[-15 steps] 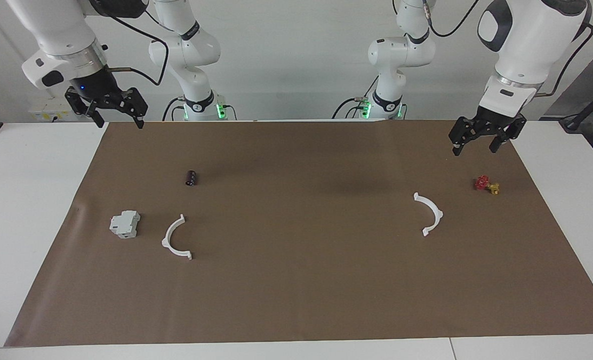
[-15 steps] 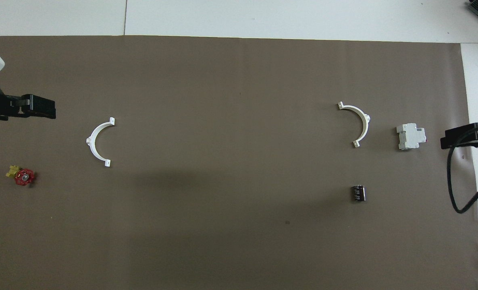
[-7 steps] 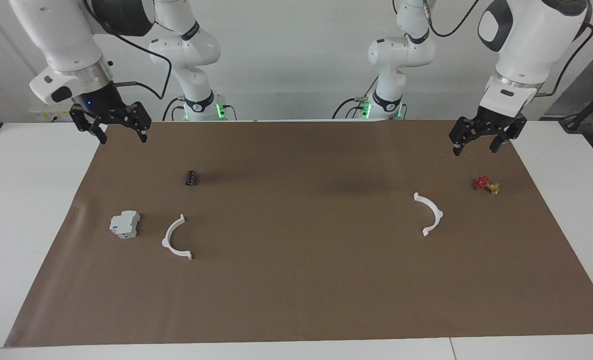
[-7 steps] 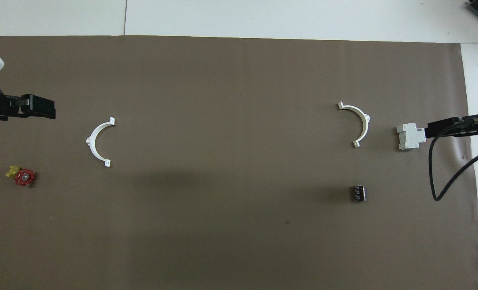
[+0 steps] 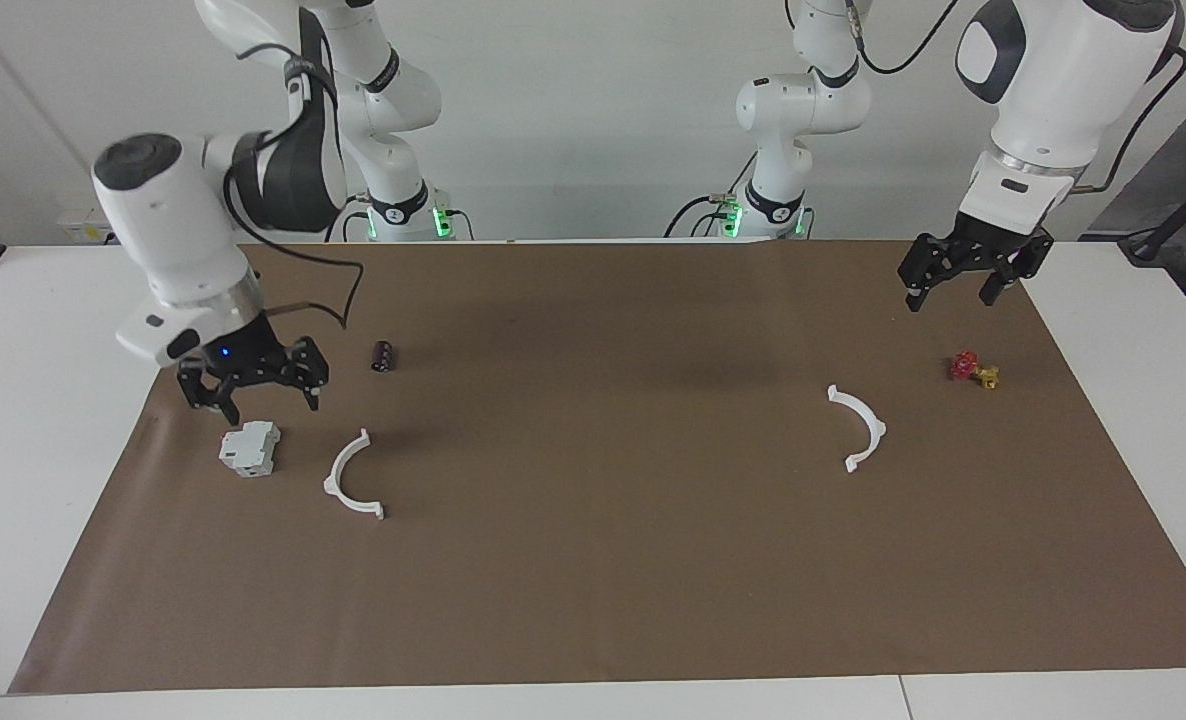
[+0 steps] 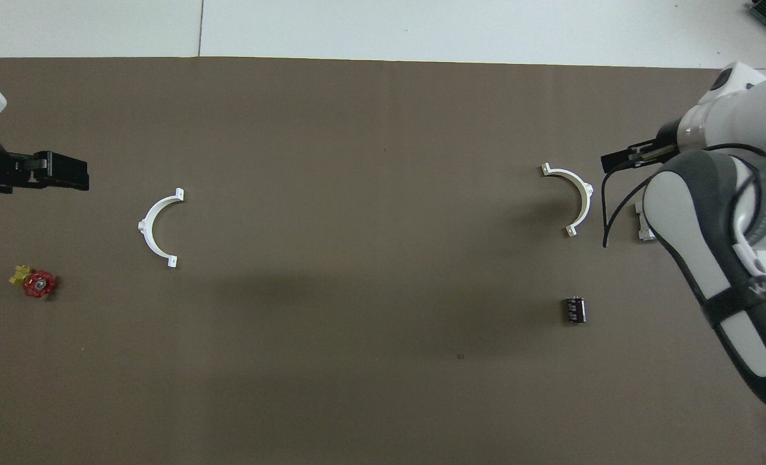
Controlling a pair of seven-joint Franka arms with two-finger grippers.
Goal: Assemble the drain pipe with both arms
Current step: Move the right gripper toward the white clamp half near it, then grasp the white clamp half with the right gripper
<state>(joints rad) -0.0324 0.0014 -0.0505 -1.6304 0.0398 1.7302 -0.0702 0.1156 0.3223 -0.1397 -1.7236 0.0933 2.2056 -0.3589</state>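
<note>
From the facing view, the right gripper (image 5: 253, 385) hangs wide open and empty over the grey block (image 5: 250, 447), beside one half ring (image 5: 352, 477). It should slide over that white piece and come straight down. The left gripper (image 5: 963, 272) waits, open and empty, over the mat.

From the overhead view, the other half ring (image 6: 159, 227) lies flat near the red valve (image 6: 37, 282).

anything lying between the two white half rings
No: in both views only bare brown mat lies between the half ring beside the grey block and the half ring near the red valve.
</note>
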